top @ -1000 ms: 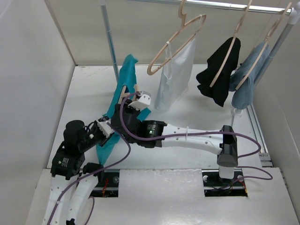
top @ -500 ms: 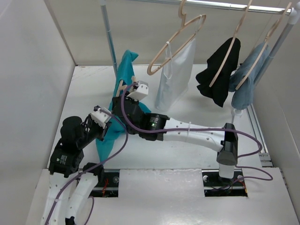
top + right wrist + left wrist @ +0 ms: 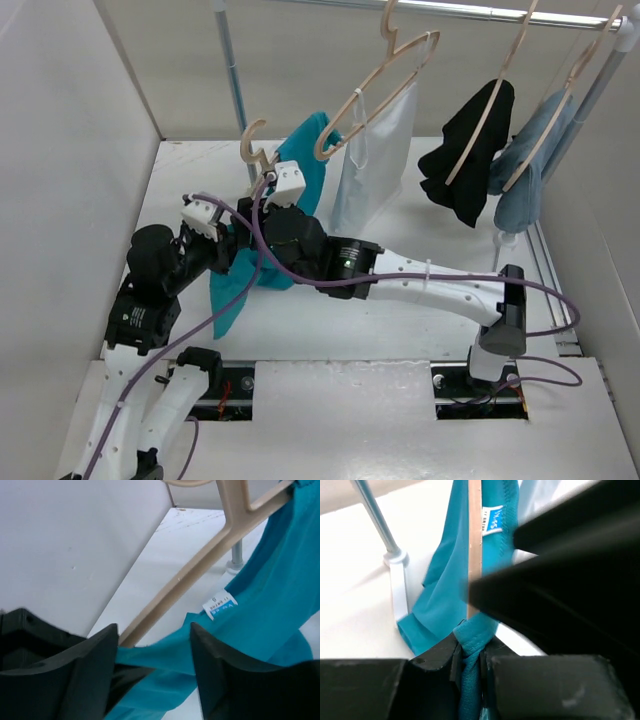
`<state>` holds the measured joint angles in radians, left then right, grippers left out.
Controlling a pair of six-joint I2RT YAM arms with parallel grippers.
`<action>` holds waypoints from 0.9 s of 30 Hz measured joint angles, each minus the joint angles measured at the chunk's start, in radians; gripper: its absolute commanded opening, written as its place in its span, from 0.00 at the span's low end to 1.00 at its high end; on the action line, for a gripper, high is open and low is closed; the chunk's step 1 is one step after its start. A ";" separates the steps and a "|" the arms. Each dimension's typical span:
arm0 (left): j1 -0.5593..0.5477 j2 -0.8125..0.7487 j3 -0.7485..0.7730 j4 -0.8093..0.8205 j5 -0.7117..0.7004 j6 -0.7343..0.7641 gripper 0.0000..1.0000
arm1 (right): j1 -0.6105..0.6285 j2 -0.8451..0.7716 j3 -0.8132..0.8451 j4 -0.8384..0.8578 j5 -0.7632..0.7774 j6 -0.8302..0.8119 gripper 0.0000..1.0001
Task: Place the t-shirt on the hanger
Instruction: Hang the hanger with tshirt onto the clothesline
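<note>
Nearest to us, at the left of the white counter [image 3: 185, 170], the left arm's fingers [image 3: 456, 659] are pressed together on a bunched fold of the teal short-sleeved t-shirt of thin soft cloth [image 3: 445, 580], which rises out of that pinch. Just beyond, the right arm reaches across from the right side. The right arm's fingers [image 3: 90, 675] stand spread. One straight arm of the pale light-wood clothes hanger [image 3: 192, 572] and a taut edge of the t-shirt cross the gap between them, and we cannot tell whether the wood touches either finger. From overhead the hanger stands tilted, its wooden hook [image 3: 250, 147] uppermost, just beside a thin upright metal pole [image 3: 232, 70]. The t-shirt wraps part of the hanger. One bunch sits high, to the right of the hook, and another length hangs down toward the counter below the two wrists. A small white-and-blue label [image 3: 220, 604] shows on the cloth near the wood. Farther back, a metal rail [image 3: 470, 12] runs across the top and carries three more wooden hangers. The first [image 3: 385, 85] has a white cloth [image 3: 375, 165] hanging from it, the next bears a black garment [image 3: 470, 160], and the far-right one a grey-blue cloth [image 3: 525, 175].
</note>
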<state>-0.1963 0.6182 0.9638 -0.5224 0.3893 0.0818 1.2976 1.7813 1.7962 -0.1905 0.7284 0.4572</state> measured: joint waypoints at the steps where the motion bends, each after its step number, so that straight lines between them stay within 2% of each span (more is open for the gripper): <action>1: 0.000 0.008 0.006 0.014 -0.002 -0.013 0.00 | 0.000 -0.016 -0.006 0.000 -0.005 -0.023 0.68; 3: 0.001 0.025 0.022 0.041 -0.018 -0.036 0.00 | 0.000 -0.043 -0.014 -0.011 -0.010 -0.059 0.69; 4: 0.002 0.037 0.034 0.055 -0.029 -0.045 0.00 | 0.000 -0.058 -0.018 -0.016 -0.014 -0.084 0.76; 9: 0.002 0.094 0.096 0.130 -0.074 -0.070 0.00 | 0.000 -0.085 -0.026 -0.067 -0.044 -0.149 0.76; 10: 0.002 0.109 0.109 0.141 -0.075 -0.069 0.00 | 0.000 -0.093 -0.032 -0.085 -0.050 -0.158 0.80; 12: 0.002 0.147 0.145 0.155 -0.075 -0.064 0.00 | 0.001 -0.124 -0.069 -0.116 -0.066 -0.174 0.80; 13: 0.002 0.169 0.167 0.157 -0.075 -0.059 0.00 | 0.001 -0.147 -0.099 -0.124 -0.074 -0.183 0.88; 15: 0.002 0.243 0.245 0.154 -0.074 -0.043 0.00 | 0.010 -0.201 -0.171 -0.141 -0.079 -0.203 0.93; 16: 0.002 0.280 0.290 0.155 -0.074 -0.031 0.00 | 0.019 -0.229 -0.209 -0.139 -0.080 -0.216 0.99; 21: 0.002 0.464 0.480 0.142 -0.071 0.021 0.00 | 0.097 -0.334 -0.343 -0.146 -0.092 -0.260 0.99; 27: 0.002 0.701 0.827 0.053 -0.064 0.101 0.00 | 0.130 -0.344 -0.401 -0.178 -0.120 -0.270 0.99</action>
<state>-0.1944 1.3193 1.7908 -0.4694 0.3256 0.1829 1.4273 1.4368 1.3956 -0.3683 0.6083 0.1867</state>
